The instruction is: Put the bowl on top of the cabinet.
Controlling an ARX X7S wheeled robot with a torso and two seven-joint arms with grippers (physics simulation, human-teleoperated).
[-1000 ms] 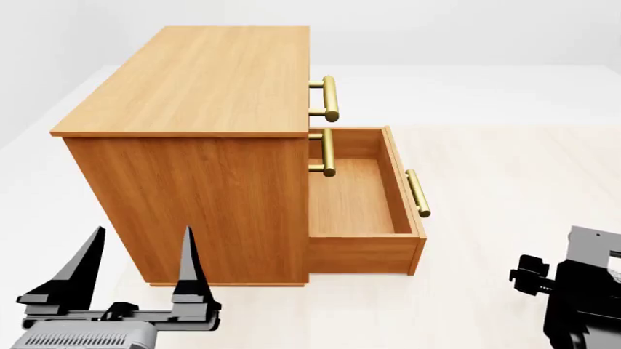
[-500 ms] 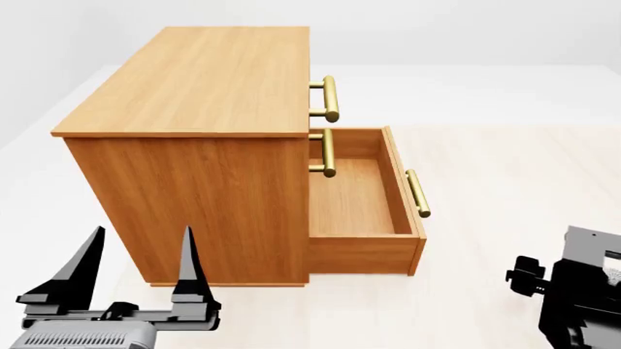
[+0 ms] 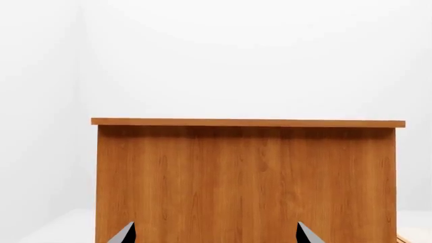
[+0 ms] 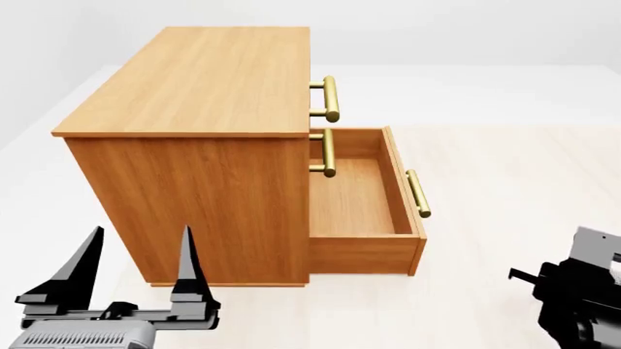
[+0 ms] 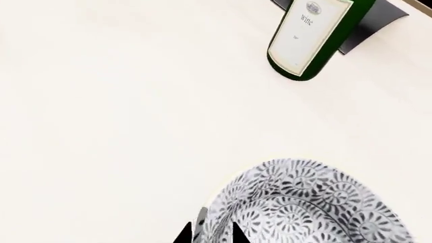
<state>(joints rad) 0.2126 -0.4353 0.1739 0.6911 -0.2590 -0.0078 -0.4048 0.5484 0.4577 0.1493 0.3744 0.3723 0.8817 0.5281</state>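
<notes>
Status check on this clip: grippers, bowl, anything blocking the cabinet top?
Left gripper open, empty, facing the cabinet. Right gripper jaws nearly shut at the bowl rim; grip unconfirmed. Cabinet top bare, bottom drawer open. Wine bottle nearby.

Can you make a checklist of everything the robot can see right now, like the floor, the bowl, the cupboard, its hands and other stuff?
Surface: pale floor, bare around the cabinet in the head view.
Bowl: patterned; seen only in the right wrist view, on the floor by the fingertips.
Cabinet: flat top bare; lowest drawer pulled open, nothing seen in it.
Clutter: green wine bottle standing beside a dark holder.
Left gripper: open, holding nothing, facing the cabinet's side.
Right gripper: tips close together at the bowl's rim; whether they grip it cannot be told.
Cables: nothing seen.
Surroundings: plain white walls.
</notes>
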